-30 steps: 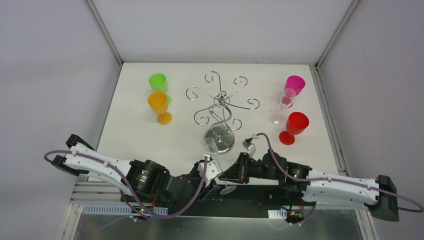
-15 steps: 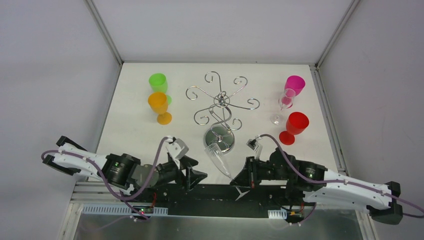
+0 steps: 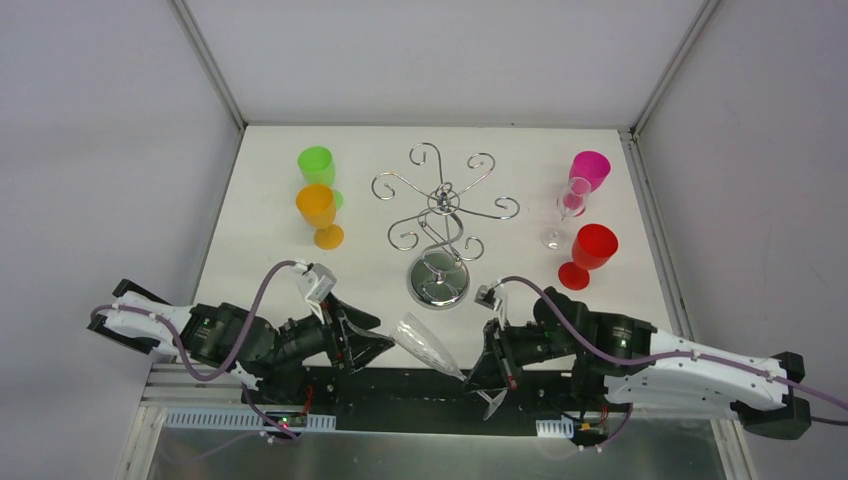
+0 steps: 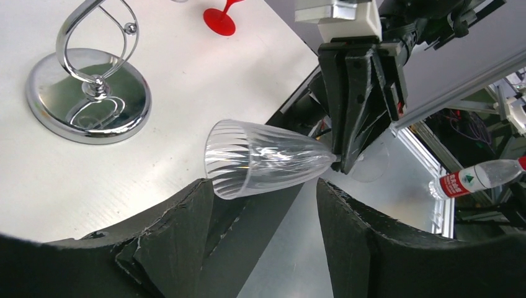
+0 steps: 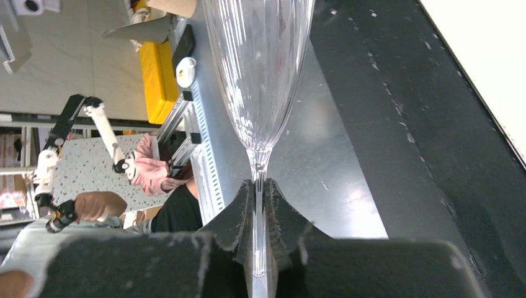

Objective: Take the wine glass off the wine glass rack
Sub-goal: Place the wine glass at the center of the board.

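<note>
The wine glass [image 3: 428,344] is clear, with a long, narrow, tapering bowl ribbed by fine lengthwise flutes, a thin stem and a flat round foot [image 3: 492,400]. It is off the rack and lies tipped almost on its side in the air over the near edge of the table [image 3: 260,270], just near of the rack's base. Its open mouth points left and slightly far. Its foot points near and right, out past the table edge.

The right gripper [image 3: 472,374] is clamped on the stem just below the bowl. In the right wrist view the two black fingers [image 5: 236,211] press the stem from both sides with no gap showing. The left gripper [image 3: 384,335] stands spread apart, just left of the glass's mouth. In the left wrist view the bowl [image 4: 267,158] lies across the wide gap between its fingers, and the rim sits just beside one of them. Whether they touch cannot be told.

The wine glass rack [image 3: 440,205] stands at the middle of the table. It is shiny chrome wire with curled, scroll-ended arms, a thin post and a round mirrored base [image 4: 87,93].

Far left of the rack stand an orange goblet [image 3: 318,212] and a green goblet [image 3: 316,164]. Far right stand a magenta goblet [image 3: 590,168], a clear glass [image 3: 568,210] and a red goblet [image 3: 592,252].
</note>
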Robot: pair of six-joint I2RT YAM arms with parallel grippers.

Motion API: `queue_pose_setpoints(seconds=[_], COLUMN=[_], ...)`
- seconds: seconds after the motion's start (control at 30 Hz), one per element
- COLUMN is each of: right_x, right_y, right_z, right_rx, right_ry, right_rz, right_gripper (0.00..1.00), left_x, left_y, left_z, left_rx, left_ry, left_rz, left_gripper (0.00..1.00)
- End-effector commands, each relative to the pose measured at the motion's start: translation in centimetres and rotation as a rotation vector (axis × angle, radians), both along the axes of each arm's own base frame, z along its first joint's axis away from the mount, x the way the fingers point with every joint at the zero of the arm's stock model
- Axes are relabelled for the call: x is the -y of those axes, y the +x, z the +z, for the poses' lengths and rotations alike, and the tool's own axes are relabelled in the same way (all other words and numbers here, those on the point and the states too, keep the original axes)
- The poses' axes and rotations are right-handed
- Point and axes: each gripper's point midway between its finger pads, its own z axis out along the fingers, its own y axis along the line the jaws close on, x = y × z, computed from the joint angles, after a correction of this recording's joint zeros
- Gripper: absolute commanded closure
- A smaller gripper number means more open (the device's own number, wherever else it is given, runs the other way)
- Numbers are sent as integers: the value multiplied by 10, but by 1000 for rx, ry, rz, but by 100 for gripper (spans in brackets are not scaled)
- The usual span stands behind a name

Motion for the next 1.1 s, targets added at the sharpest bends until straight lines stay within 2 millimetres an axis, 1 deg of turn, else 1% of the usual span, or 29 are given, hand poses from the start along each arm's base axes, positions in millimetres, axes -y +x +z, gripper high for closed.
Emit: queue_pose_setpoints(seconds=[0.0, 0.07, 0.17, 0.27, 0.37, 0.5, 0.67, 0.8, 1.07], right_x=[3, 3, 2, 1, -1, -5, -8, -10, -8], right_y=[-16, -17, -18, -21, -24, -25, -28, -29, -34], right_z=[44, 51, 55, 55, 56, 58, 60, 59, 64], right_rx=[46, 48, 48, 41, 37, 35, 32, 27, 25], right_ry=[134, 151, 165, 172, 182, 190, 208, 207, 233], right_rz=[116, 127, 135, 149, 168, 177, 192, 196, 207], right_gripper=[100, 100, 100, 100, 100, 100, 100, 100, 100], left_x=[-1, -1, -2, -3, -2, 1, 4, 7, 10], left_y=[-6, -7, -11, -15, -18, -27, -36, -45, -54], left_z=[6, 6, 8, 10, 11, 14, 15, 17, 20], left_rx=[-26, -27, -29, -34, -39, -42, -46, -44, -32], left_ry=[-43, -47, -55, -67, -74, -84, -94, -113, -123], left_rz=[-35, -47, -72, -100, -118, -169, -222, -267, -326], left_gripper=[37, 38, 40, 42, 45, 51, 52, 56, 71])
